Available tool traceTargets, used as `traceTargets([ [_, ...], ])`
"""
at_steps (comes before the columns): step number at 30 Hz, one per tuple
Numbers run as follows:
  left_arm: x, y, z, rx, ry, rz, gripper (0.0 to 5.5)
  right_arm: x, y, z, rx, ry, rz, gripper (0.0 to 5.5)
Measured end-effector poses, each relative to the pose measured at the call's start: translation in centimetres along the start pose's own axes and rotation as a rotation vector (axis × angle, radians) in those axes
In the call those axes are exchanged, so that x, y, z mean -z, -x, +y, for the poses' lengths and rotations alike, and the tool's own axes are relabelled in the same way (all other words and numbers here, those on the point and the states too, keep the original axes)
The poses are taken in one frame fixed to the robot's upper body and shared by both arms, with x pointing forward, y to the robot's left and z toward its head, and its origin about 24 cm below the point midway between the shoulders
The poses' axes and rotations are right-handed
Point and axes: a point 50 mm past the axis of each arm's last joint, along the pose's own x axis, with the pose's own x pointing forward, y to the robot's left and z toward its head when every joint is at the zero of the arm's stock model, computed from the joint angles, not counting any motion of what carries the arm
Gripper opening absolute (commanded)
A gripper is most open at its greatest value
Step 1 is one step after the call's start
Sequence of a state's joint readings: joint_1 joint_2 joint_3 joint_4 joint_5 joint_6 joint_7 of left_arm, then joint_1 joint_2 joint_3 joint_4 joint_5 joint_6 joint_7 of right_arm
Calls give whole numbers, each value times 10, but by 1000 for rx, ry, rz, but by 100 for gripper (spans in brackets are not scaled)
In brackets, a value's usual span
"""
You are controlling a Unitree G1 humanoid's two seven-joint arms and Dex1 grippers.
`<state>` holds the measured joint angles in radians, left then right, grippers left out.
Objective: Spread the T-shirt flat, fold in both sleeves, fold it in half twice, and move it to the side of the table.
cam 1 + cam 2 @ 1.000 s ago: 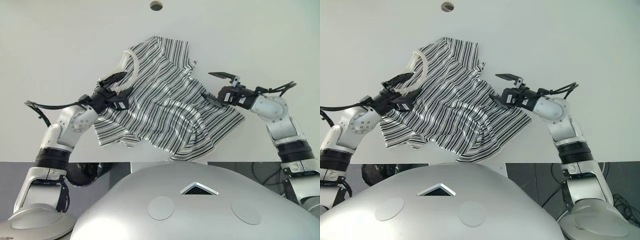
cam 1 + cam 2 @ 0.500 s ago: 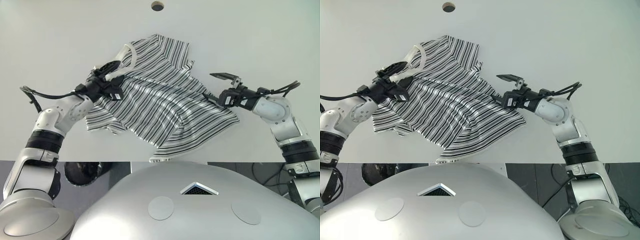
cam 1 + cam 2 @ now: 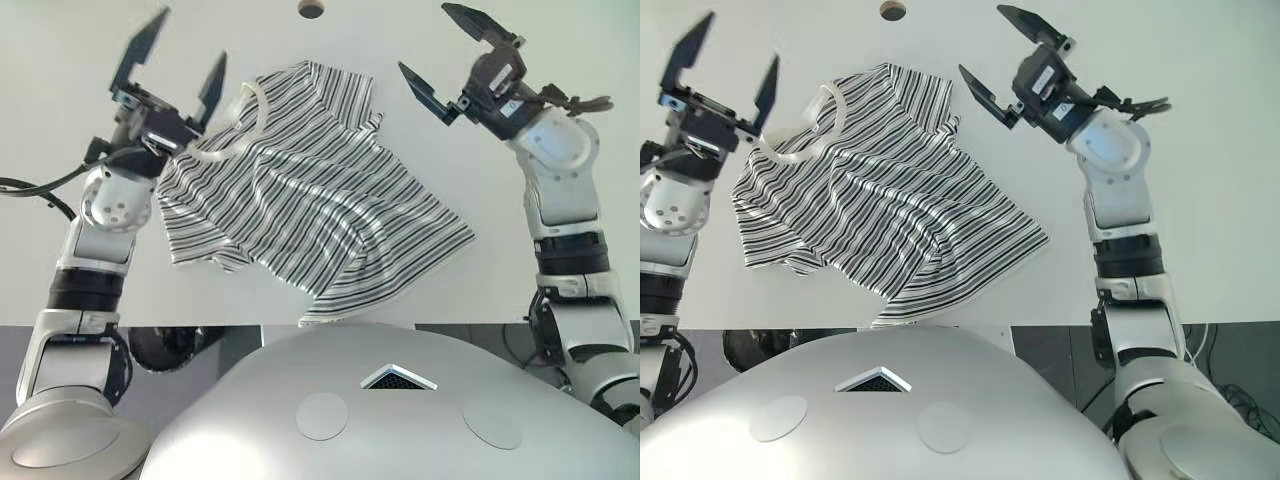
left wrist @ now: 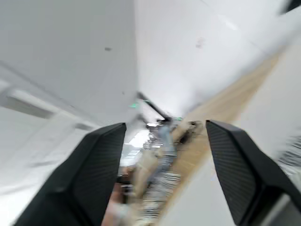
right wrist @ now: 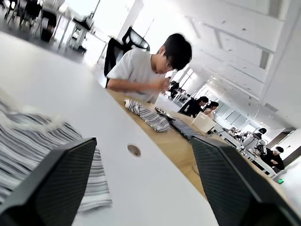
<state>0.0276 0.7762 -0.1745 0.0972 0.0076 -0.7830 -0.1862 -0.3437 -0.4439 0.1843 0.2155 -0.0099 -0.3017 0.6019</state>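
The left pincer [image 3: 188, 40] hangs above the far left part of the surface [image 3: 30, 260], its fingers spread wide and empty. Just beside it, the striped T-shirt [image 3: 310, 210] lies rumpled across the middle of the surface. Its white collar [image 3: 262, 105] points toward the far edge and its hem is close to the near edge. The right pincer [image 3: 423, 35], also wide apart and empty, hangs above the bare surface to the right of the shirt.
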Motion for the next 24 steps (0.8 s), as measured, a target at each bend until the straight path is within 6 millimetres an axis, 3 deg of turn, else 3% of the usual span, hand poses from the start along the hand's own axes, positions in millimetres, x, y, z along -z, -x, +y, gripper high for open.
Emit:
traceTargets([
  [3, 4, 36, -32, 375, 141, 124, 314, 19, -30, 10, -111, 80, 104, 377],
  [5, 1, 65, -40, 570, 227, 209, 314, 24, -54, 15, -184, 144, 147, 377],
  [7, -8, 77, -39, 672, 313, 215, 314, 22, -77, 16, -235, 199, 165, 377],
  [10, -25, 75, -19, 644, 488, 139, 314, 22, -98, 27, -292, 241, 203, 377],
  [13, -26, 77, -2, 605, 579, 127, 314, 30, -103, 43, -342, 250, 253, 377],
  [16, -19, 83, 3, 599, 570, 185, 314, 28, -110, 47, -354, 283, 267, 377],
  [22, 18, 121, -15, 793, 383, 506, 314, 44, -100, 45, -331, 304, 364, 377],
  [24, 21, 121, -17, 807, 326, 504, 314, 49, -96, 41, -308, 305, 392, 377],
])
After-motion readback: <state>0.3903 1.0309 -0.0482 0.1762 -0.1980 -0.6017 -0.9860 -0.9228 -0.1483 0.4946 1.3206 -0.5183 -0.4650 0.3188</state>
